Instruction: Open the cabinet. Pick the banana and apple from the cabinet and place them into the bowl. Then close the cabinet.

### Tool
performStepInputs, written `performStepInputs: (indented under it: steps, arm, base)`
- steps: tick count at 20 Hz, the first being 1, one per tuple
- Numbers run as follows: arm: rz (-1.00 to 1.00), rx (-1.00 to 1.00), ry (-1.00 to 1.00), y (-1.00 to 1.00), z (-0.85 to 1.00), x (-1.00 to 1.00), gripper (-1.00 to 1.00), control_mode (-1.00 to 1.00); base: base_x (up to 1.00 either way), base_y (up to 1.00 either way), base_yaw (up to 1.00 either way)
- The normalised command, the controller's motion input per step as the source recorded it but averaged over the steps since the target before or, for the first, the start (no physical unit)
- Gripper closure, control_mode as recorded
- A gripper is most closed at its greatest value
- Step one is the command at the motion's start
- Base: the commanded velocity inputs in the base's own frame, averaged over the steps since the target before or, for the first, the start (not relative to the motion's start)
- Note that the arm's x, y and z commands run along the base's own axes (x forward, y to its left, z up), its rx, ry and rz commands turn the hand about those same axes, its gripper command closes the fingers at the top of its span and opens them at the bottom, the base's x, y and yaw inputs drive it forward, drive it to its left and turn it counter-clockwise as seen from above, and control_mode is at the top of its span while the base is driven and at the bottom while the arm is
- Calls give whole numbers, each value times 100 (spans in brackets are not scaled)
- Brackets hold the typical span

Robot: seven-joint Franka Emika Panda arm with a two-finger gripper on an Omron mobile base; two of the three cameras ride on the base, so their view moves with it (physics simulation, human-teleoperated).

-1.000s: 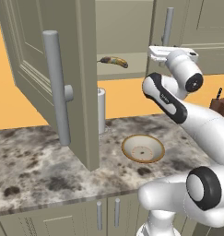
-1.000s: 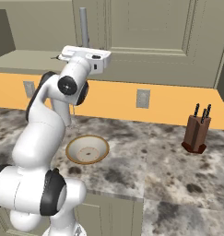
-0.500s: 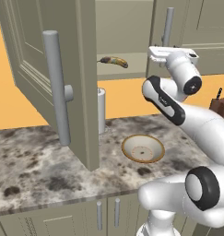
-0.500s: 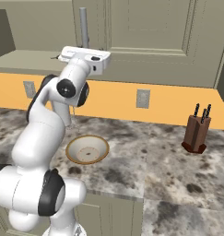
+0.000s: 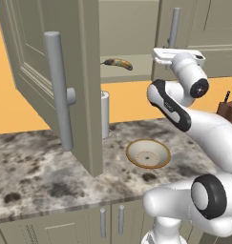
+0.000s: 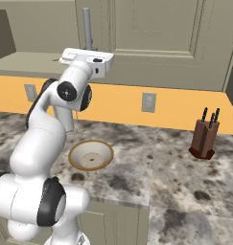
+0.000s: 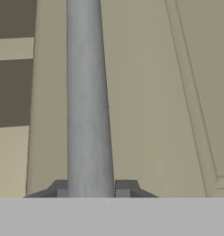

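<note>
cabinet (image 5: 50, 71) comes first: its left door (image 5: 41, 81) hangs wide open over the table (image 5: 36, 171), while the right door (image 6: 175, 38) is shut, and the fingers (image 7: 91, 189) are clamped on that door's long silver handle (image 7: 88, 101) near its lower end. the likely trouble from here, as a judgement: a straight pull rather than an arc about the hinge could drag the fingers down and off the bar, or strain the arm. inside the cabinet the banana (image 5: 118, 63) lies on the shelf (image 5: 131, 71) just beside the open door's edge; the apple i cannot make out. below the cabinet, the bowl (image 5: 148, 153) sits on the table with nothing in it.
</note>
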Motion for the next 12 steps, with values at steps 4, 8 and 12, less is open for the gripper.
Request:
performStepInputs:
  steps: [4,8,12]
  arm:
    - [0,12,7,-76,25,-54,100,-100]
    - [0,19,0,-100,45,-83,100,-100]
    - [0,22,0,-100,56,-94,100,-100]
  base:
    - [0,0,0]
    - [0,0,0]
    - [0,0,0]
